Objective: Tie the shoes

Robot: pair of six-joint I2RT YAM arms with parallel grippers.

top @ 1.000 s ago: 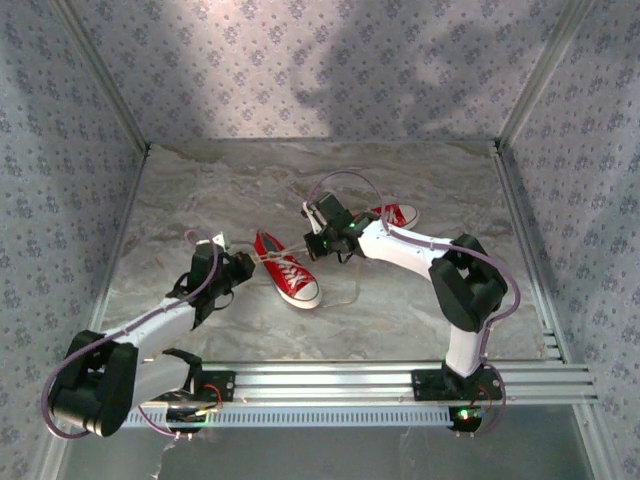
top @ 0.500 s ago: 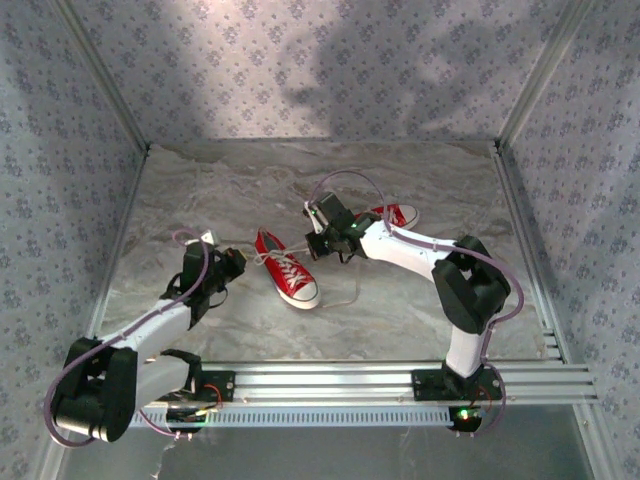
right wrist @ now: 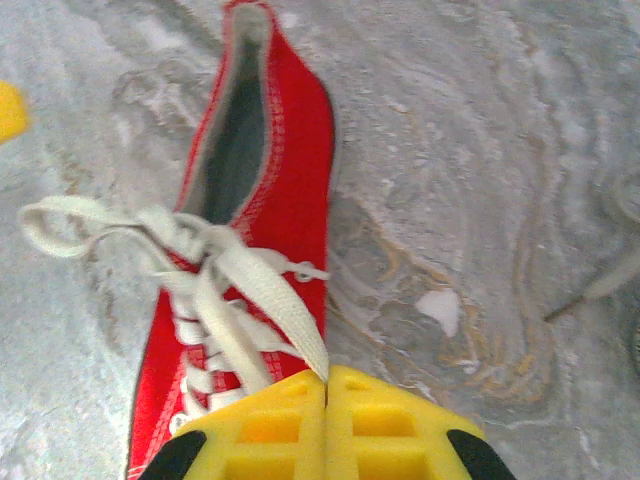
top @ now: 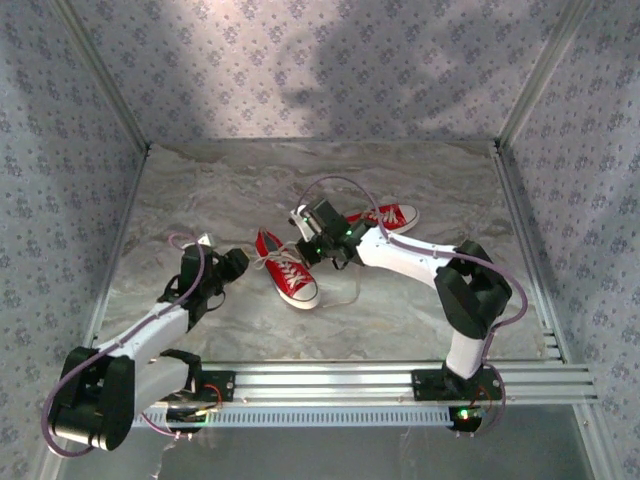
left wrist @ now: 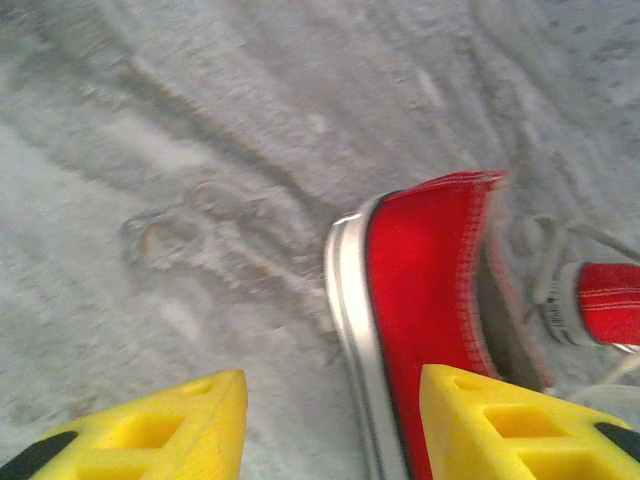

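Observation:
Two red shoes lie on the marble table: the nearer shoe [top: 288, 270] in the middle and the other shoe [top: 396, 215] behind my right arm. My left gripper [top: 240, 262] stands open at the nearer shoe's heel. In the left wrist view the red heel [left wrist: 430, 290] lies by the right yellow finger [left wrist: 500, 425], and the left gripper [left wrist: 335, 420] has nothing between its fingers. My right gripper [right wrist: 326, 378] is shut on a white lace [right wrist: 270, 300] that runs taut from the knot. A small loop [right wrist: 50, 228] lies to the shoe's left. The right gripper [top: 305, 240] hovers over this shoe's laces.
Aluminium rails [top: 330, 375] run along the near edge, between the arm bases. Patterned walls [top: 60, 180] close in the left, right and back sides. A loose lace end [top: 352, 290] trails on the table to the right of the nearer shoe.
My left gripper has opened and let go of the lace it was pulling, and drawn back a little to the left. My right gripper has shifted left, still shut on its lace.

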